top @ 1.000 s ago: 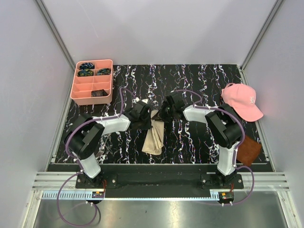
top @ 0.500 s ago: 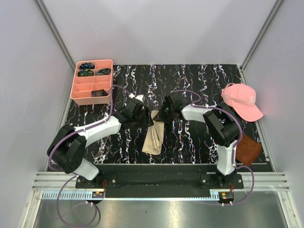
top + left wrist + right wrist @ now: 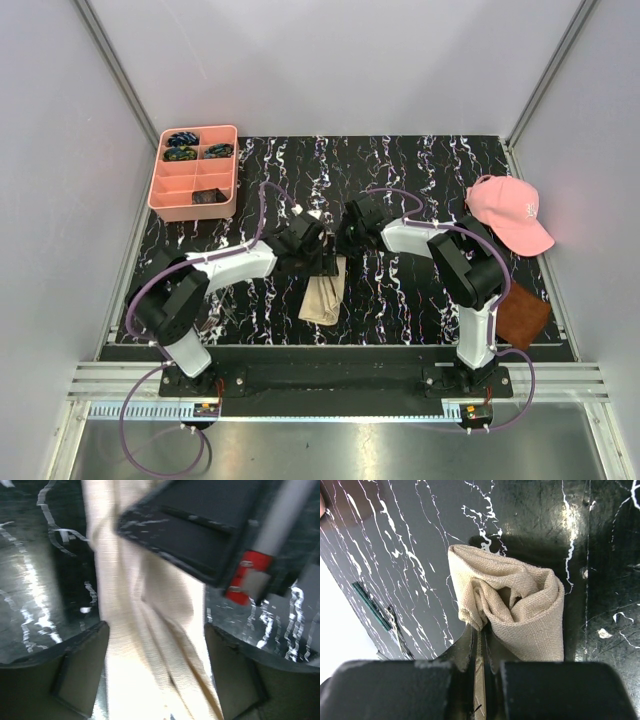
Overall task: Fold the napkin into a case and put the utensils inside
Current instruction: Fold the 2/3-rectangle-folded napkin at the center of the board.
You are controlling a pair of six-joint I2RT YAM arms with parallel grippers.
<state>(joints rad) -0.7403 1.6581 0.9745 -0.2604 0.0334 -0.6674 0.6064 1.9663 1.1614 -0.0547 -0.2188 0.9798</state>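
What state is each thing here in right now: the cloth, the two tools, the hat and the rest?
napkin: bunched into a narrow strip, one end pinched.
left tool: open, a finger on either side of the napkin.
right tool: shut on the napkin's end.
pink cap: lying crown up, untouched.
pink tray: some compartments filled, some empty.
brown square: lying flat.

- Napkin ahead of my right gripper: beige-tan, woven texture.
- Table beneath it: black, white marble veining.
- Cap to its right: pink.
- Patch beyond my left gripper: red, possibly a label; blurred.
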